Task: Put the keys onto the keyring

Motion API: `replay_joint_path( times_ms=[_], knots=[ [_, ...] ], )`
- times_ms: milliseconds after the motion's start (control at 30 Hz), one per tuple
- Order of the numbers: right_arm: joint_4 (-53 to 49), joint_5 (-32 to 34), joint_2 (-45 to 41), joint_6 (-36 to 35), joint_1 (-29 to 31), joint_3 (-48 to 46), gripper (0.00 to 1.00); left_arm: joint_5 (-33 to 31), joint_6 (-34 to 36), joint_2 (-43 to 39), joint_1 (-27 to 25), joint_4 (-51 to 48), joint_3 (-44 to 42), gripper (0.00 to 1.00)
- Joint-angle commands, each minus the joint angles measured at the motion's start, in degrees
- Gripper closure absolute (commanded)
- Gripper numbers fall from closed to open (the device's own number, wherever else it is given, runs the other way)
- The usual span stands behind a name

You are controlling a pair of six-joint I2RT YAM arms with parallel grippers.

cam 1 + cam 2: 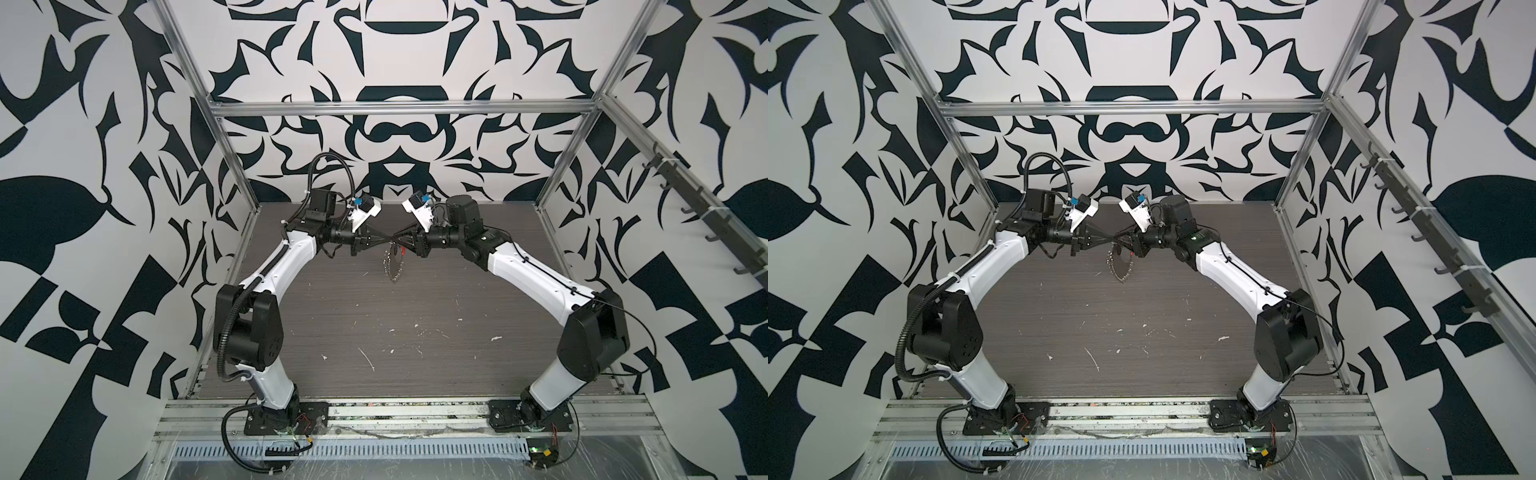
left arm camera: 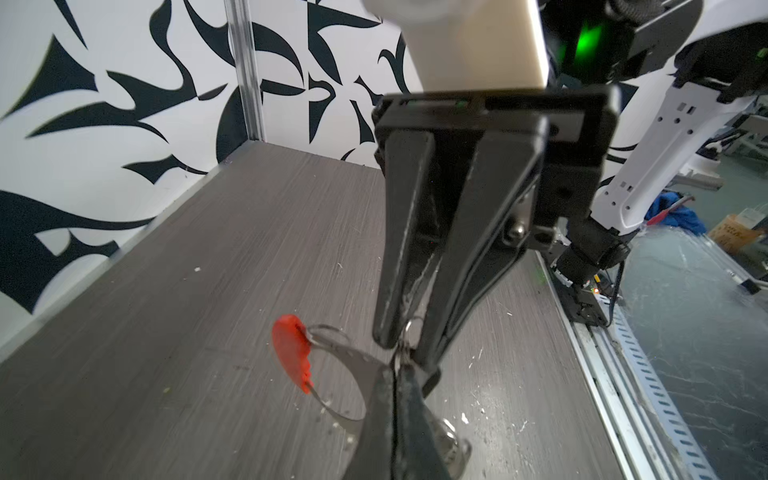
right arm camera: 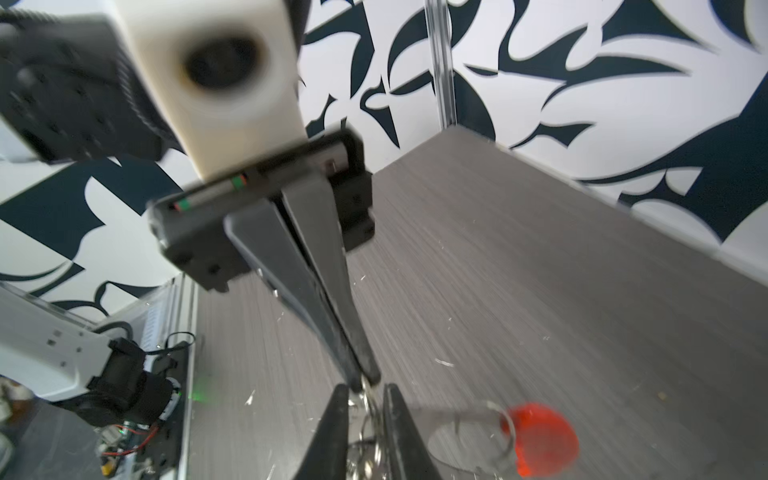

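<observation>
Near table (image 1: 374, 340) open; left gripper (image 3: 365, 380), right gripper (image 2: 405, 345) (tips meeting) and hanging keyring (image 2: 291, 349) block mid-table.

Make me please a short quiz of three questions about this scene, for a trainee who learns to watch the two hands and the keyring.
1. True or false: the keyring lies flat on the table.
2. Which hand has its fingers shut together? A) left hand B) right hand C) both
3. Fill in: the plastic piece on the keyring is coloured ____.

Key: 1 false, it hangs in the air below the two hands. 2 A; the right hand's fingers stand apart. 3 red.
</observation>
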Motion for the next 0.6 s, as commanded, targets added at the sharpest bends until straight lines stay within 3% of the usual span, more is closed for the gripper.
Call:
replay_joint_path(
  times_ms=[0,167,400,567],
  knots=[
    [9.68,-2.77,-4.49,9.09,-2.06,-2.88,0.62,-1.15,-19.65,-4.39,-0.50,27.00,-7.04,1.00],
    [21.59,-5.23,-6.00,20.85,-5.99,-8.37,0.57,-5.06,-30.06,-6.56,-0.85,41.48,-13.05,1.00],
    [24.79,-6.88,-5.48,24.16,-6.10,-10.69,0.57,-6.60,-34.11,-7.58,-2.32,44.35,-13.92,1.00],
    [33.03,-10.37,-4.27,30.06,-5.94,-11.60,0.56,-6.77,-34.02,-7.82,-2.34,43.25,-13.58,1.00]
  ],
)
